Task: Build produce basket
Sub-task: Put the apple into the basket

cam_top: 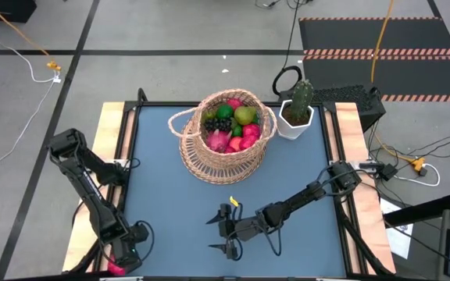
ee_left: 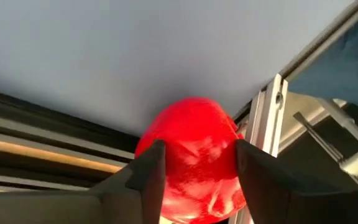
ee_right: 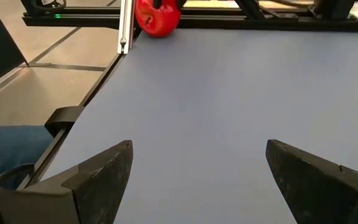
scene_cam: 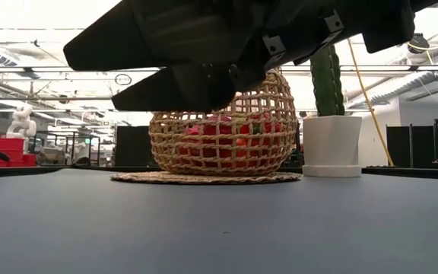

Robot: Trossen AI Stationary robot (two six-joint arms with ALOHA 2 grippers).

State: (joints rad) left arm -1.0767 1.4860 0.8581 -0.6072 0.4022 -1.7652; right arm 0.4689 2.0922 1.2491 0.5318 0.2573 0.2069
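The left claw (ee_left: pixel 194 168) pinches a red apple (ee_left: pixel 191 155) at the tabletop's (cam_top: pixel 162 179) near left corner; the right claw (ee_right: pixel 194 171) hangs spread wide over bare tabletop, holding nothing; the basket (cam_top: pixel 225 152) sits at the far middle, filled with produce (cam_top: pixel 231 125).

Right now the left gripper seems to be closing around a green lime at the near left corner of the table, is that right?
Not quite: in the left wrist view the left gripper has its fingers around a red apple, not a green lime. It is at the table's near left corner, as the high view shows.
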